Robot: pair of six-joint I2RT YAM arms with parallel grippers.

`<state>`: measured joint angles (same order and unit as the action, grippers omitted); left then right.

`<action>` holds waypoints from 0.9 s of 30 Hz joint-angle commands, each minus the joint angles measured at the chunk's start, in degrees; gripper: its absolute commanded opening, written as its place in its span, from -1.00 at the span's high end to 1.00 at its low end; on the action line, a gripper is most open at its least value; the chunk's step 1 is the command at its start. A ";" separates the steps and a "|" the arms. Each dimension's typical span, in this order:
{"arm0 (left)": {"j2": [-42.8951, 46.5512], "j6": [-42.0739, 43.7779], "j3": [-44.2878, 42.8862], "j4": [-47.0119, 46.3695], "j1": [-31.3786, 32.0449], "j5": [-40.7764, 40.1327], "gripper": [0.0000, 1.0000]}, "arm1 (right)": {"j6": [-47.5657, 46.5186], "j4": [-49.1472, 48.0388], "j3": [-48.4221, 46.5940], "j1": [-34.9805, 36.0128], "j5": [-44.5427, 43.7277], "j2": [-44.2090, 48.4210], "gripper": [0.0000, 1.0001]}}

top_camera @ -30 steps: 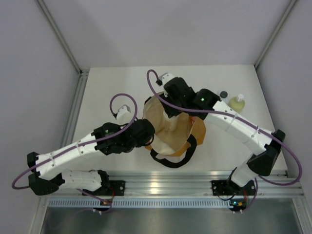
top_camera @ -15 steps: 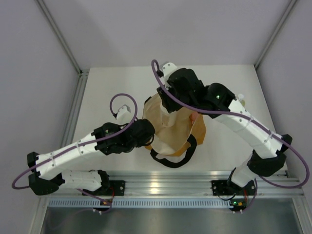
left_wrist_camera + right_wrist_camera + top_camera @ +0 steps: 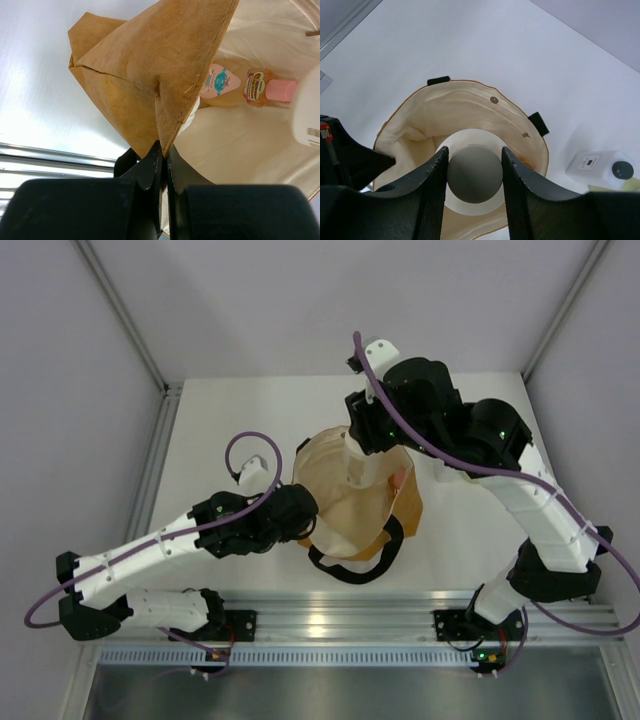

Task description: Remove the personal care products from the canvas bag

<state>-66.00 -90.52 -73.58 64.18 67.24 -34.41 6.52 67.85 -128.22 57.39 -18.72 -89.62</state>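
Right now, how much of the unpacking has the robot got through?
Roughly halfway. Done: a whitish bottle with dark cap lies on the table outside the canvas bag; the yellow-green sliver beside it may be another. In hand: the right gripper holds a wide-topped bottle above the bag's mouth; the left gripper pinches the bag's edge. Left: a slim orange bottle with pink cap inside.

A white table (image 3: 225, 420) is lying under bright light and shining palely near its front. A silver rail (image 3: 330, 622) is running along the near edge, with a perforated strip (image 3: 350, 655) sitting just in front of it. Pale grey walls (image 3: 330, 300) are closing in three sides, and a slim post (image 3: 120, 310) is slanting up from the back left corner.
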 commanded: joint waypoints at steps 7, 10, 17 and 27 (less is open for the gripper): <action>0.17 0.08 0.46 -0.37 0.26 -1.36 1.00 | -1.60 -1.94 -8.36 0.62 -10.80 5.86 1.00; -0.01 0.17 0.37 -0.37 0.26 -1.27 1.00 | -2.39 -1.32 -8.36 -0.25 -13.53 6.65 1.00; -0.54 0.78 0.28 -0.37 0.26 -0.92 1.00 | -1.78 -0.71 -8.44 -7.44 -16.17 8.50 1.00; -1.33 1.14 0.10 -0.37 0.26 -0.22 1.00 | -1.25 -1.23 -3.18 -19.23 -13.27 11.75 1.00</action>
<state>-66.87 -89.89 -73.58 64.18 67.24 -34.35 5.34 71.37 -131.94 40.84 -31.33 -81.47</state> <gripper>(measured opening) 0.054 0.414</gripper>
